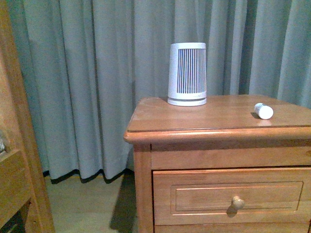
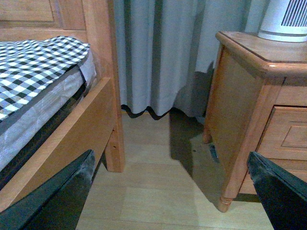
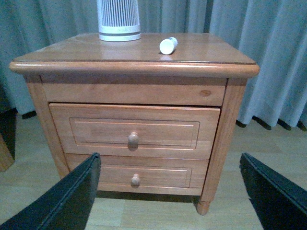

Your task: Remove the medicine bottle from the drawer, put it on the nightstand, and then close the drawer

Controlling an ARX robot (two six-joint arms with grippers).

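Grey pleated curtain (image 1: 97, 73), glossy wooden nightstand (image 1: 214, 119), cylindrical medicine bottle (image 1: 264, 111) lying

- Front view looks slightly down at the nightstand (image 1: 218, 131) top's near corner, close in, curtain behind.
- Right wrist view faces the nightstand (image 3: 134, 96) front squarely, from farther back.
- Left wrist view, low, looks between the bed frame (image 2: 72, 129) and the nightstand's side.

Even, soft indoor light, bluish-green cast, all three views fairly sharp.

Nightstand (image 1: 214, 119) top shows faint sheen; knob (image 1: 237, 202) throws a small shadow down-left. Dark shadow on the floor (image 2: 158, 191) beside the cabinet at centre of left wrist view. Gripper fingers (image 3: 62, 201) at lower corners are dark and slightly soft. Mild noise in the curtain (image 1: 97, 87).
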